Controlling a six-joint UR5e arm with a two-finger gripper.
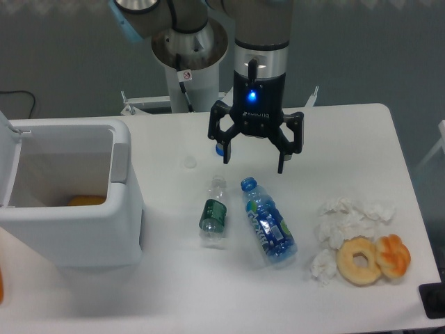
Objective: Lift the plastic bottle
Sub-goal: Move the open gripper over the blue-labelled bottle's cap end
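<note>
At the near right of the white tabletop (208,292), toward four o'clock from its middle, a plain ring doughnut (359,261) lies touching an orange-glazed pastry (393,255) on its right, with crumpled white tissues (351,217) bunched just behind and to the left of them. At the left, around nine o'clock, stands a white bin (83,229) with its lid (7,163) swung up on the left side; something orange (87,201) lies at the bottom of it. Near the middle of the tabletop the plastic bottle (268,223) lies on its side, blue-tinted with a blue, green and white label, its blue cap pointing toward eleven o'clock and its base toward five o'clock. Just to its left, apart from it, a smaller clear bottle (213,212) with a dark green label also lies flat, its open neck pointing toward twelve o'clock. Farther back, at ten o'clock from that neck, a small clear cap (190,162) sits alone on the tabletop. Above the blue cap, at twelve o'clock from the plastic bottle, the claw (254,161) hangs with its fingers spread wide and pointing down, holding nothing, a blue light glowing on its body. Behind it the arm's grey base (189,49) rises at the far edge.
</note>
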